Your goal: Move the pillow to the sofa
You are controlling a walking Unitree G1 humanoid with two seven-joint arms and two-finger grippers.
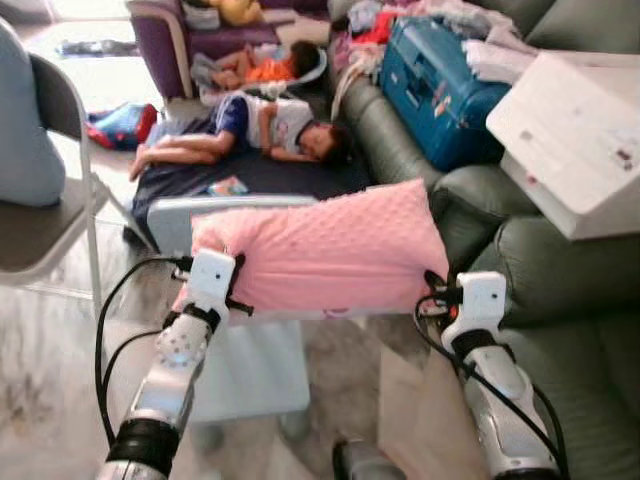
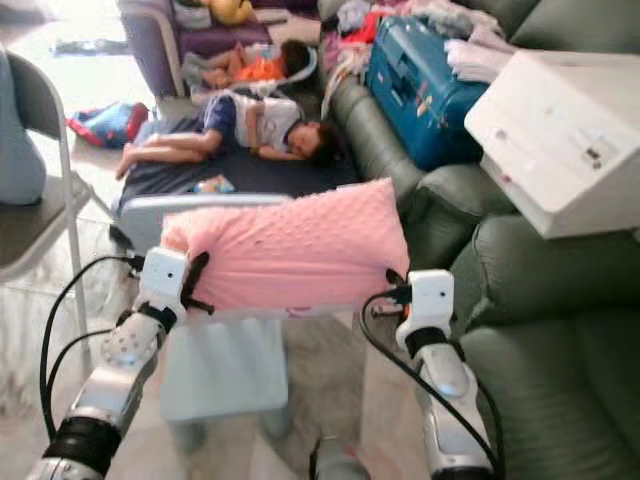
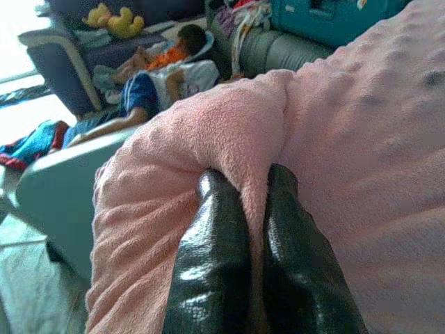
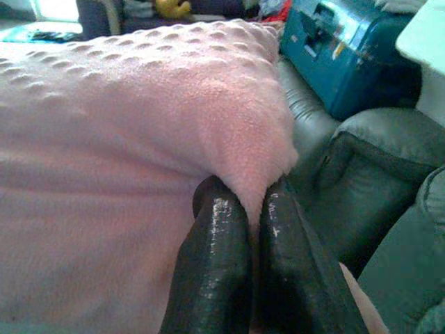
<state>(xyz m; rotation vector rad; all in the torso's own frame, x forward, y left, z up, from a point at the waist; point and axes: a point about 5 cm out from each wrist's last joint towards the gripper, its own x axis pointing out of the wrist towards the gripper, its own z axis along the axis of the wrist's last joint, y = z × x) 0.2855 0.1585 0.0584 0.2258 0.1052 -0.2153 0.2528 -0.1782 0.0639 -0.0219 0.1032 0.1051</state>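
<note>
A pink dotted pillow (image 1: pixel 325 245) hangs in the air between my two arms, above a low pale blue stool (image 1: pixel 255 360). My left gripper (image 3: pixel 256 184) is shut on a fold at the pillow's left end, its black fingers (image 3: pixel 212 264) pinching the fleece. My right gripper (image 4: pixel 252 198) is shut on the pillow's lower right corner. The dark green leather sofa (image 1: pixel 570 300) lies just to the right of the pillow, its armrest (image 4: pixel 368 139) close behind the right gripper.
A white box (image 1: pixel 580 140) and a blue suitcase (image 1: pixel 440 85) with clothes sit on the sofa. Two children (image 1: pixel 265 125) lie ahead, one of them on a dark mattress (image 1: pixel 250 175) on the floor. A grey folding chair (image 1: pixel 45 200) stands at the left.
</note>
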